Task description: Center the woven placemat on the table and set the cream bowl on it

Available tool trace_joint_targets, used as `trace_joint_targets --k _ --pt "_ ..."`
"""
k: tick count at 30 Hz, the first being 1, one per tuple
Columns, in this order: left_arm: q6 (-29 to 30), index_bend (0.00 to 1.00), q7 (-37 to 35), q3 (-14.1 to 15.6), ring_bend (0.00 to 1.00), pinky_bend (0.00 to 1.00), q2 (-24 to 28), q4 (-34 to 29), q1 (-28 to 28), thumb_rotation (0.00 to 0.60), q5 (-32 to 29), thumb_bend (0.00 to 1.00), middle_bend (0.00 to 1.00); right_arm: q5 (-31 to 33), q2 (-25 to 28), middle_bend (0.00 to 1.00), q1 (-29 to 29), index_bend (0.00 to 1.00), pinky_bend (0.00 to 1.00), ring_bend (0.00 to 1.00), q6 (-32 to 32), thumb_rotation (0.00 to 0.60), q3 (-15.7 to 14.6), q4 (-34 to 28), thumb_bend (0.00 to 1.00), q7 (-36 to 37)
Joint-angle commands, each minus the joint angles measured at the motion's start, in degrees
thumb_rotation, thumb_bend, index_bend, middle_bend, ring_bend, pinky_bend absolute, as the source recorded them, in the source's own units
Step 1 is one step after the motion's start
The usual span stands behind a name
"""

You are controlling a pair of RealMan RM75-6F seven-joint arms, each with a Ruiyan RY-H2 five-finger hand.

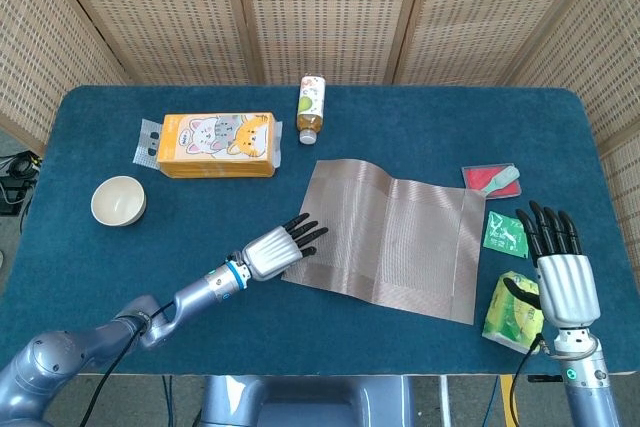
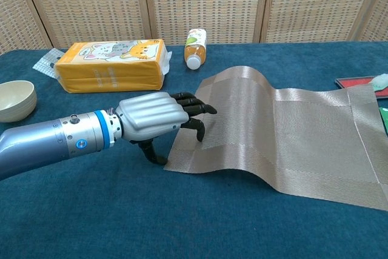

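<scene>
Head view first: your left hand [image 1: 272, 250] sits at the near-left corner of the woven placemat [image 1: 395, 237], fingers laid over its edge; from here you cannot tell whether it has hold of the fabric. The mat lies right of the table's [image 1: 420, 112] middle, skewed and buckled with a raised fold across it, so the centering is not finished. The cream bowl [image 1: 118, 200] stands well apart near the left edge, untouched, so that whole step is left. Your right hand [image 1: 558, 267] hangs at the near-right corner with its fingers spread and nothing in them, beside a green packet [image 1: 513, 313]. An orange tissue pack [image 1: 218, 144] and a bottle [image 1: 312, 107] lying on its side sit behind the mat.

Chest view next: your left hand [image 2: 159, 116] pushes at the mat's [image 2: 291, 131] corner, fingertips on top and the thumb against the edge. The fabric humps up just beyond your fingers, so it looks to be bunching rather than sliding flat. The bowl [image 2: 15, 99] shows at the far left, upright and empty.
</scene>
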Motion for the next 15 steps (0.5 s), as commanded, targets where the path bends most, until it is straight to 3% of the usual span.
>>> trace_joint_targets --k 1,15 --pt "0.0 0.31 0.1 0.0 0.0 0.0 0.0 -0.3 -0.1 0.6 -0.2 0.34 0.0 -0.1 0.0 0.0 0.0 0.0 0.0 0.0 0.0 0.6 0.0 -0.1 0.0 0.0" --pt "-0.5 0.31 1.8 -1.0 0.0 0.0 0.1 -2.7 -1.2 0.6 -1.5 0.34 0.0 -0.6 0.4 0.0 -0.3 0.0 0.0 0.0 0.1 0.6 0.3 -0.4 0.0 0.1"
